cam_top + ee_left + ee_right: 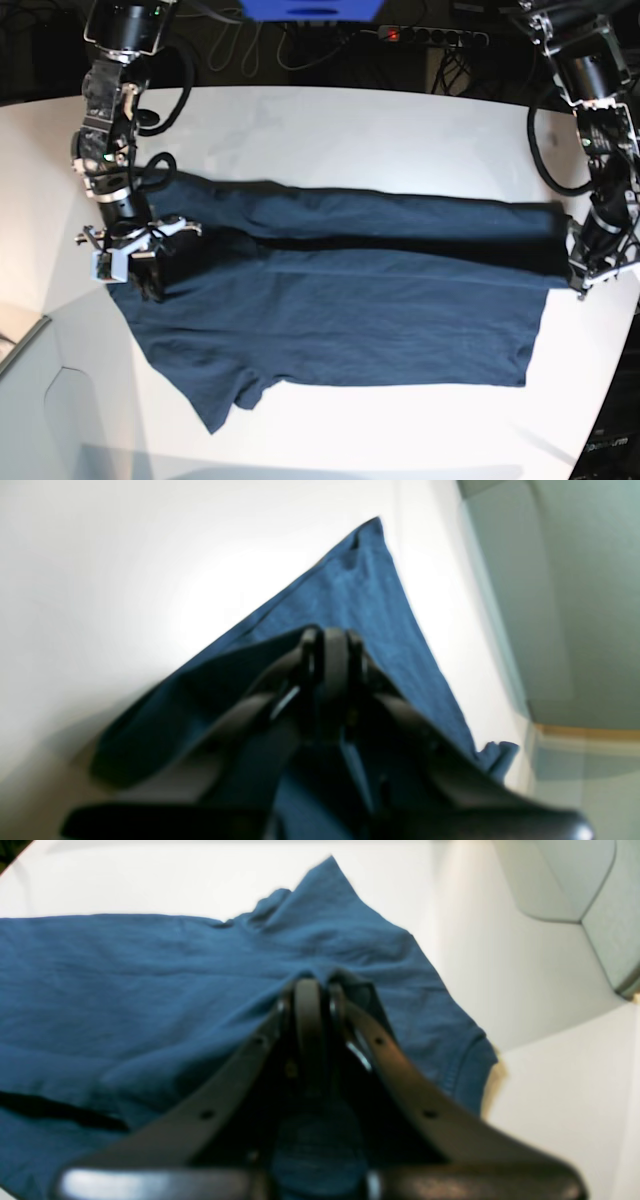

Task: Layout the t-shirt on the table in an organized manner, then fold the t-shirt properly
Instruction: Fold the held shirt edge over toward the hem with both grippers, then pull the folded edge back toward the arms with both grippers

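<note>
Fabric fills the middle of the base view: the navy t-shirt (340, 300) lies spread across the white table (350, 130), its long upper edge folded over toward the centre, one sleeve (225, 395) sticking out at the lower left. At the left of that view the right gripper (150, 275) is clamped on a pinch of the t-shirt near the shoulder; its wrist view shows the black fingers (310, 1010) pressed together with cloth bunched between them. At the far right the left gripper (580, 280) pinches the hem end the same way, jaws closed tight, the cloth rising to a point toward the upper middle of its wrist view.
</note>
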Robot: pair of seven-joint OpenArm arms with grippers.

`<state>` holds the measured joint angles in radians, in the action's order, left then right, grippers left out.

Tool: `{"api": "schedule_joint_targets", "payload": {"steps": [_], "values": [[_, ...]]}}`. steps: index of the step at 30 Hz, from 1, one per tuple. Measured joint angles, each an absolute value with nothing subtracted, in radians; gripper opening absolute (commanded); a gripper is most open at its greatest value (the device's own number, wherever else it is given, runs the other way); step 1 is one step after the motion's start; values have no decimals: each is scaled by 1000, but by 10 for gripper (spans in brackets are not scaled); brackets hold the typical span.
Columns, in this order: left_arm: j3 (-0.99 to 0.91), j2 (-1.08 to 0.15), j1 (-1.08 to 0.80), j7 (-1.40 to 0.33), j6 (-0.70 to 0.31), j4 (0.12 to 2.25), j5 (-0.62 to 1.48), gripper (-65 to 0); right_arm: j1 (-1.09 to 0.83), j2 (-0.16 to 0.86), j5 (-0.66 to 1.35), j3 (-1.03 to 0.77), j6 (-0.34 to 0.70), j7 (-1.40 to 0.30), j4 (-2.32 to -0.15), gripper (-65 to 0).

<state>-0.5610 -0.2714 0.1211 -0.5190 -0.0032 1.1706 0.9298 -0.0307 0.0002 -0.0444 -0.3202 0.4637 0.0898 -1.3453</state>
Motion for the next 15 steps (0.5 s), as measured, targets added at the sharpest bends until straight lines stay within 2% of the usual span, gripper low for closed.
{"api": "schedule_joint_targets", "payload": {"steps": [7, 9, 11, 13, 15], "values": [[-563, -277, 185, -513, -8, 1085, 902, -644, -31, 6, -45, -318, 464, 91, -1345, -650], [-562, -278, 195, -521, -6, 1051, 898, -637, -30, 17, -44, -313, 463, 93, -1327, -620], [-562, -280, 197, -520, -4, 1031, 899, -580, -34, 25, -45, -308, 464, 89, -1321, -551], [-562, -281, 198, -520, -4, 1029, 898, -493, -37, 46, -44, -284, 463, 90, -1320, -474], [-562, -283, 200, -519, -4, 1029, 897, -379, -37, 53, -44, -278, 463, 91, -1320, -404]]}}
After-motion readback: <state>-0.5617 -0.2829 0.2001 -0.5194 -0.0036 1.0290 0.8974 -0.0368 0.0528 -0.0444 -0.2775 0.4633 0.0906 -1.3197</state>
